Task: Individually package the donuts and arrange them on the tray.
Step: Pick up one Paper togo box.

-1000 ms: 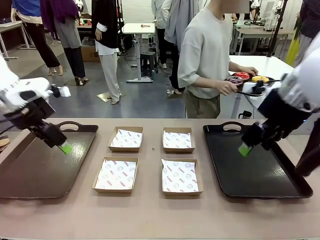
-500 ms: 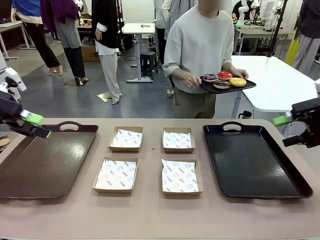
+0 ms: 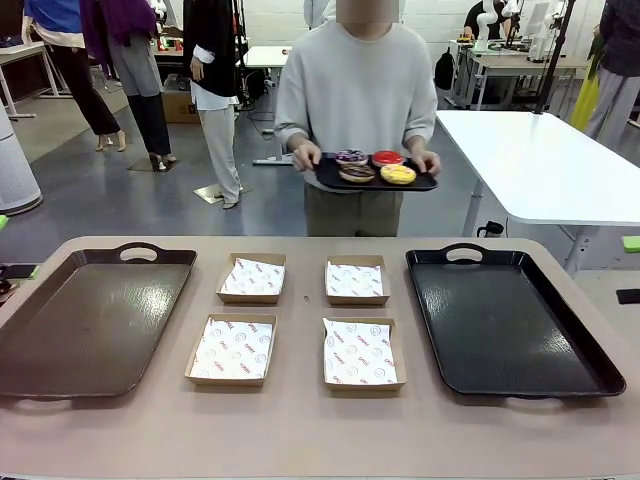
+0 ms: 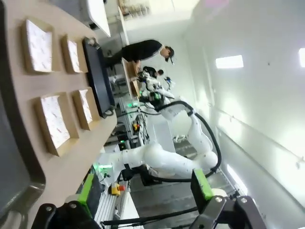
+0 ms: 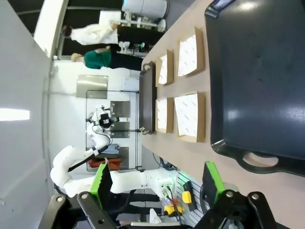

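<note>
The donuts lie on a small black serving tray [image 3: 330,181] that a person holds in both hands at the table's far side: purple [image 3: 351,157], red [image 3: 387,158], chocolate [image 3: 357,173] and yellow [image 3: 398,174]. On the table, a large brown tray [image 3: 60,340] lies at the left and a large black tray [image 3: 500,330] at the right. My left gripper [image 4: 144,190] is open and empty, off the table's left end. My right gripper [image 5: 156,182] is open and empty, off the right end, and one of its green pads [image 3: 631,243] shows at the front view's right edge.
Several shallow cardboard boxes lined with printed paper sit between the trays: back left [image 3: 252,277], back right [image 3: 355,279], front left [image 3: 232,349], front right [image 3: 359,352]. A white table [image 3: 540,170] stands behind at the right. People stand in the background.
Both arms have swung off the trays and out past the table's ends. The person has turned from the white table and come to the middle of the far side with the donuts.
</note>
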### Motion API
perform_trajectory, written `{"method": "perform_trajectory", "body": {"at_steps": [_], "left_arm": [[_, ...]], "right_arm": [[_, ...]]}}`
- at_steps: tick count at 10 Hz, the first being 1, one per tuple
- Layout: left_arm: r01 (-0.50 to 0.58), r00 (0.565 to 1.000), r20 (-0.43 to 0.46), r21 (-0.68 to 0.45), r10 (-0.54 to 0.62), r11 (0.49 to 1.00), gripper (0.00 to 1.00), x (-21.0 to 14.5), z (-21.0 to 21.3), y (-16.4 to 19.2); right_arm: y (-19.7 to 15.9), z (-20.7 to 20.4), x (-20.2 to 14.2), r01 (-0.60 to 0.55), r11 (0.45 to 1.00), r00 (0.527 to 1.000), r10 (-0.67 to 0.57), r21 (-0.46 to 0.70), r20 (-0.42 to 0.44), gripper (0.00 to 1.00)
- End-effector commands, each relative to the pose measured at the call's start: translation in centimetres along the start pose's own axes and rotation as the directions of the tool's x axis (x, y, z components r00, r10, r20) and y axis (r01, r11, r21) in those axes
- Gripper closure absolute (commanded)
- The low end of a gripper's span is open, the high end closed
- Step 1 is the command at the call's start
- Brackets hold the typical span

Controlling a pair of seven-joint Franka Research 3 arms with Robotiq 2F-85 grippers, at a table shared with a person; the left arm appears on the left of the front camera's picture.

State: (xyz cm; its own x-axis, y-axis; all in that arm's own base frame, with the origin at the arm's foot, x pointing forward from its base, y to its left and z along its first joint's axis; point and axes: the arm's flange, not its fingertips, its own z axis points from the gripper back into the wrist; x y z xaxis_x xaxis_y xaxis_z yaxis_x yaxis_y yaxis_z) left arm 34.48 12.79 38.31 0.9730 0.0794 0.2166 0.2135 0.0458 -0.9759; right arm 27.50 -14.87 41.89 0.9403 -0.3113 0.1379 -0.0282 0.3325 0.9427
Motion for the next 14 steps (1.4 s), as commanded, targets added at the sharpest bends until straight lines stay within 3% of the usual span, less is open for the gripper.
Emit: {"method": "perform_trajectory", "body": {"at_steps": [1,4,5,14], "left_arm": [[-0.04,0.999,0.02,0.06,0.039,0.997,0.0,-0.1,1.0,-0.9],[-0.077,0.996,0.062,0.19,0.066,0.979,0.0,-0.9,2.7,-1.8],[-0.038,0.998,0.055,0.083,0.034,0.996,0.0,-0.5,2.5,-0.3],[-0.038,0.998,0.055,0.083,0.034,0.996,0.0,-0.5,2.5,-0.3]], "right_arm": [[-0.4,0.6,-3.1,-0.064,0.998,0.997,0.064,0.007,-0.032,0.0],[0.5,1.8,-3.6,-0.101,0.995,0.994,0.101,0.013,-0.033,0.0],[-0.3,2.3,-2.2,-0.05,0.999,0.999,0.05,0.013,-0.017,0.0],[-0.3,2.3,-2.2,-0.05,0.999,0.999,0.05,0.013,-0.017,0.0]]}}
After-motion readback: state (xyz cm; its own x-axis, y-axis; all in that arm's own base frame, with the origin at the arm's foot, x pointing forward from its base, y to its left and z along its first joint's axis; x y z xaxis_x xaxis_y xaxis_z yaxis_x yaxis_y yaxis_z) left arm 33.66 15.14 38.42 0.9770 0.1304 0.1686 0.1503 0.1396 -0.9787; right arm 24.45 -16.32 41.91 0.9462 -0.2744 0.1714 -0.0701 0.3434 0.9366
